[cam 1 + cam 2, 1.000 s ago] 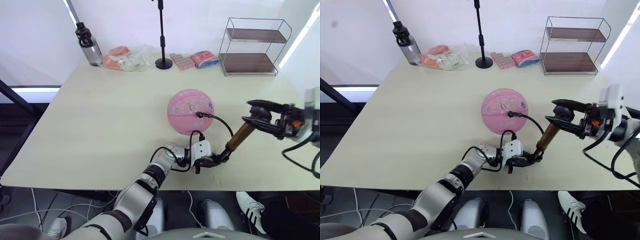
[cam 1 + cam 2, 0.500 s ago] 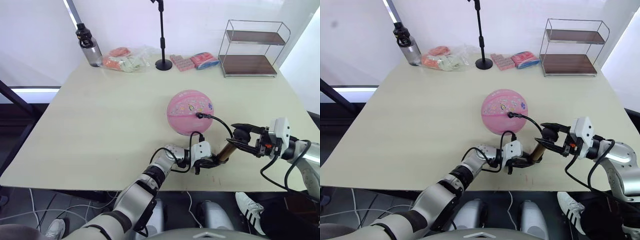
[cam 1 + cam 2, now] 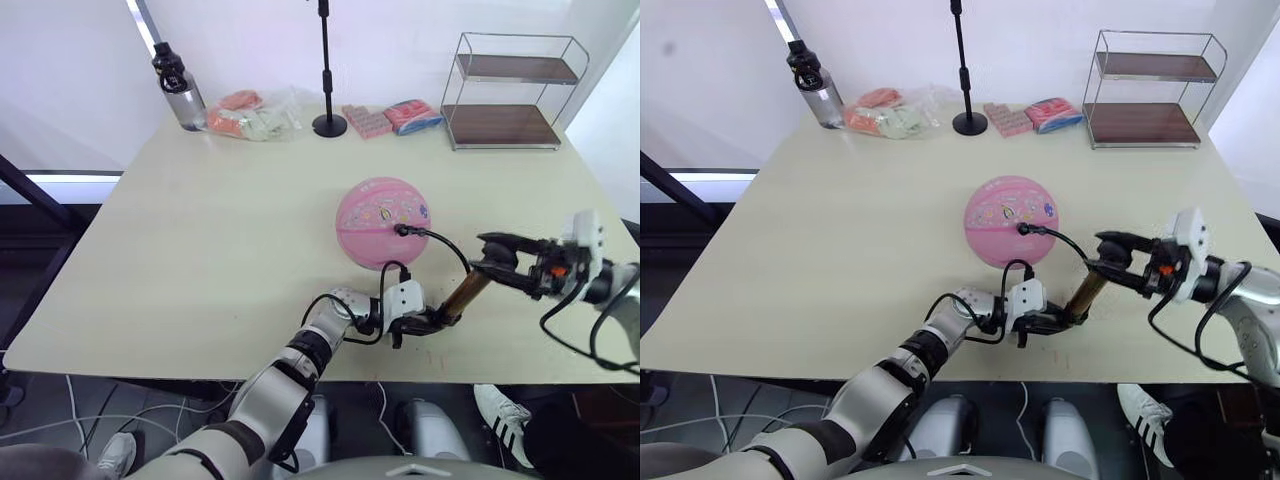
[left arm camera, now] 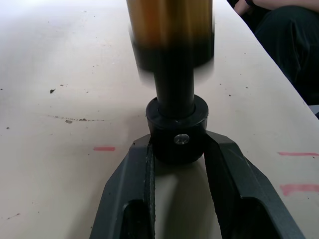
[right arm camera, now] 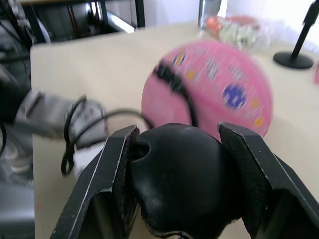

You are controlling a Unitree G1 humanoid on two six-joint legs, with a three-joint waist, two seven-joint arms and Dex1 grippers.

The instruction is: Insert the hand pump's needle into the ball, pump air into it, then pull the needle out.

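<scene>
A pink rubber ball [image 3: 382,223] printed with small cartoon figures sits near the middle of a pale beige table [image 3: 200,250], a thin black hose [image 3: 440,243] plugged into its valve on the side facing the right arm. The needle at the hose's tip is too small to make out. The hose loops down to a slim gold-bronze hand pump [image 3: 464,296] that stands tilted just off the ball, near the table's front edge. The robot's left gripper [image 4: 177,149] lies low on the table with its two black fingers clamped on the pump's black base cap [image 4: 176,128]. The right gripper [image 5: 174,149], reaching in from the right side, has its fingers closed around the pump's rounded black handle [image 5: 177,179], raised above the gold barrel. Along the far edge of the table stand a dark-capped clear water bottle [image 3: 176,88], a clear bag of pink and pale packets [image 3: 252,115], a black stand with a round base [image 3: 326,70], more pink packets [image 3: 390,118] and a two-tier wire shelf with dark wooden boards [image 3: 508,90].
</scene>
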